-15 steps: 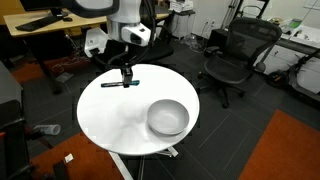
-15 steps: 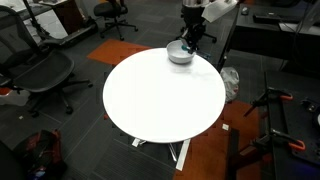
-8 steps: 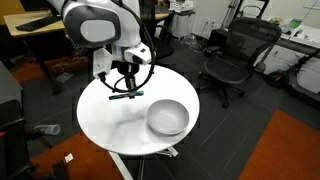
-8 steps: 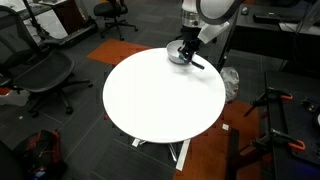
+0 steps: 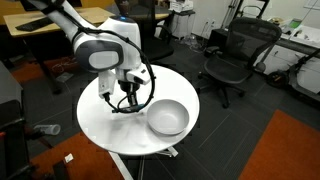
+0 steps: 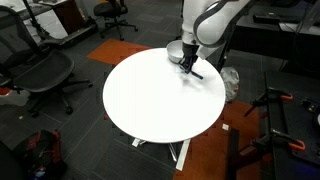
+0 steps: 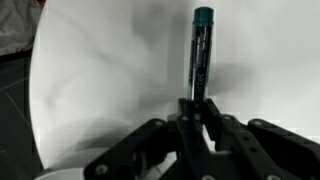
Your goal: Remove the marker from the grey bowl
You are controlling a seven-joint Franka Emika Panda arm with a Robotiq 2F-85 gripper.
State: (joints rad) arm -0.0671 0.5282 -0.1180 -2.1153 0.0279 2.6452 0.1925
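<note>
My gripper [image 5: 128, 98] is shut on the marker [image 5: 121, 108], a dark stick with a teal-green end. It holds the marker low over the white round table [image 5: 100, 128], beside the grey bowl [image 5: 167, 117] and outside it. In the other exterior view the gripper [image 6: 187, 64] and marker [image 6: 194, 72] are just in front of the bowl [image 6: 175, 50], which the arm partly hides. In the wrist view the marker [image 7: 201, 55] sticks straight out from between the fingertips of the gripper [image 7: 197, 104], teal cap [image 7: 203, 17] farthest away, over the table [image 7: 100, 80]. The bowl looks empty.
Black office chairs [image 5: 235, 55] [image 6: 45, 75] stand around the table. Desks [image 5: 45, 25] stand behind it. An orange carpet patch [image 5: 290, 150] lies on the dark floor. The table's pedestal legs [image 6: 180, 150] show below.
The gripper has carried the marker lower over the bare tabletop. The marker still lies roughly level.
</note>
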